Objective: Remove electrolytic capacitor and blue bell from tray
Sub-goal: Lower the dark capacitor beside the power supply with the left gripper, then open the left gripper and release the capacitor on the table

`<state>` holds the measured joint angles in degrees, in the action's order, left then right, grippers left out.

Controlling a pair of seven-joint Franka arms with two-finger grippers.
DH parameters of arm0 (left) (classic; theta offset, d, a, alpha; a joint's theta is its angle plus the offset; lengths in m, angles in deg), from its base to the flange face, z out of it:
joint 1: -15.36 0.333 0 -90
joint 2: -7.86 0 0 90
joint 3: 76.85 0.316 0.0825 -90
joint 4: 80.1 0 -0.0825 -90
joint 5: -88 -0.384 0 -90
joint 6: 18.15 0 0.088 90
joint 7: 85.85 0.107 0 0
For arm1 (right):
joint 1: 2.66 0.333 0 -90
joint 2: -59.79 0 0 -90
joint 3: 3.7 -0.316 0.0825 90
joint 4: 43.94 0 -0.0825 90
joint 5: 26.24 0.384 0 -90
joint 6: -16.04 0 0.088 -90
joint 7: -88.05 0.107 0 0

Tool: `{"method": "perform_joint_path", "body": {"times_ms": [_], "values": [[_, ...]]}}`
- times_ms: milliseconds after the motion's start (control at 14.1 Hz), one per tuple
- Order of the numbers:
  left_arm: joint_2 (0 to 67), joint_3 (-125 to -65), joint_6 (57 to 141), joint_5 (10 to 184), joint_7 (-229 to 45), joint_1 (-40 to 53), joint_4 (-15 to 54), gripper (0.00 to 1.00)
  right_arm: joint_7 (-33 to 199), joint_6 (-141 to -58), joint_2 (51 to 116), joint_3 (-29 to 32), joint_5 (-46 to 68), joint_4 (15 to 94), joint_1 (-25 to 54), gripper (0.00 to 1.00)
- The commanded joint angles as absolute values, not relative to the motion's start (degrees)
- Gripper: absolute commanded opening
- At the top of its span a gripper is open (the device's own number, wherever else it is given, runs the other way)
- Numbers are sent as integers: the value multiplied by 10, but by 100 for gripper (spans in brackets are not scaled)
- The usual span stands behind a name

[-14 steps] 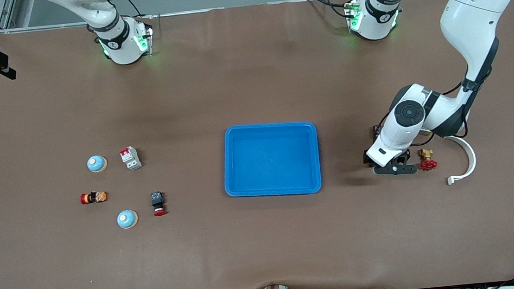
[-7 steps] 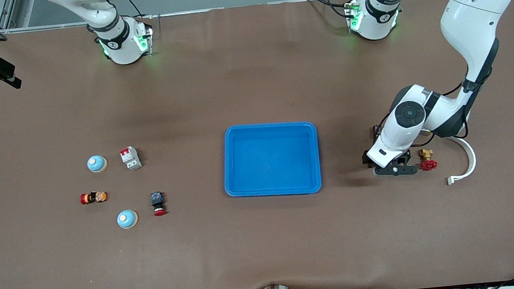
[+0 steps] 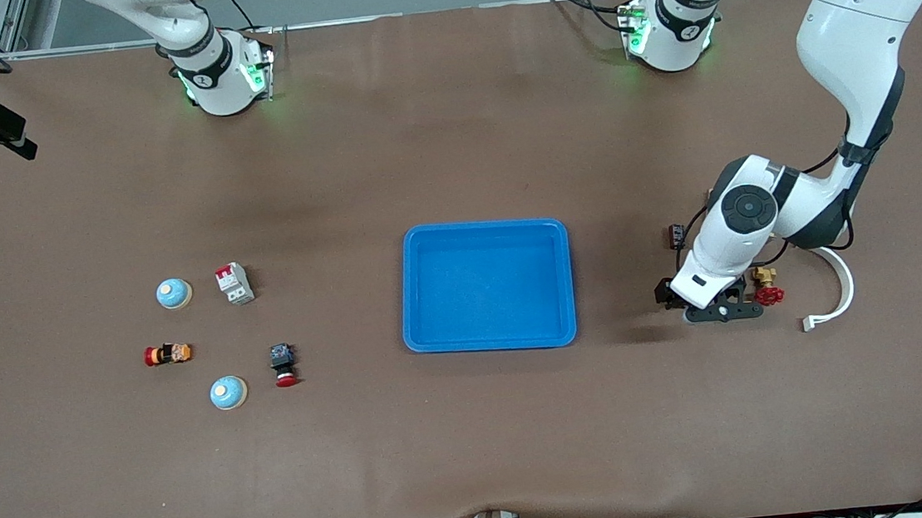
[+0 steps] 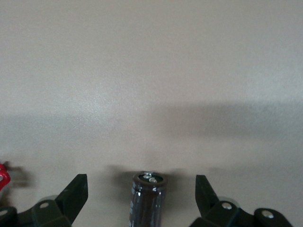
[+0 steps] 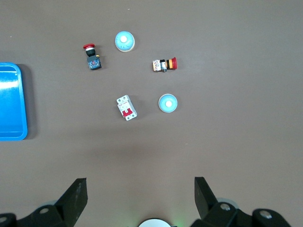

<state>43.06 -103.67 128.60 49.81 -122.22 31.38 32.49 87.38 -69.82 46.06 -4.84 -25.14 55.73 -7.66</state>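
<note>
While left gripper (image 4: 141,198) jaws gape astride capacitor (image 4: 147,198), tray (image 3: 482,233) rim well apart.

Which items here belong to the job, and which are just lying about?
Job:
- tray, nothing in it
- electrolytic capacitor, on the table between the open left gripper's fingers
- two blue bells, on the table
- right gripper, open, waiting

Lying about:
- circuit breaker
- two red pushbuttons
- red-handled valve
- white curved strip
</note>
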Motion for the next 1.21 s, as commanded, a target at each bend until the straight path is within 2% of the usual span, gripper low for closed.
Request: {"method": "perform_joint_path", "body": {"times_ms": [0, 712, 783, 996, 1139], "values": [[435, -1044, 1290, 542, -1227, 319, 312, 100, 864, -700, 459, -50, -257, 556, -79, 100], [425, -1065, 1273, 689, -1304, 317, 270, 100, 869, -696, 479, -48, -248, 524, -81, 100], [425, -1064, 1238, 689, -1305, 318, 246, 100, 869, -697, 480, -48, -248, 525, -81, 100], [462, -1063, 1071, 687, -1296, 314, 102, 100, 869, -697, 480, -48, -248, 524, -84, 100], [474, -1060, 1043, 689, -1254, 314, 54, 100, 870, -702, 485, -48, -247, 520, -83, 100]]}}
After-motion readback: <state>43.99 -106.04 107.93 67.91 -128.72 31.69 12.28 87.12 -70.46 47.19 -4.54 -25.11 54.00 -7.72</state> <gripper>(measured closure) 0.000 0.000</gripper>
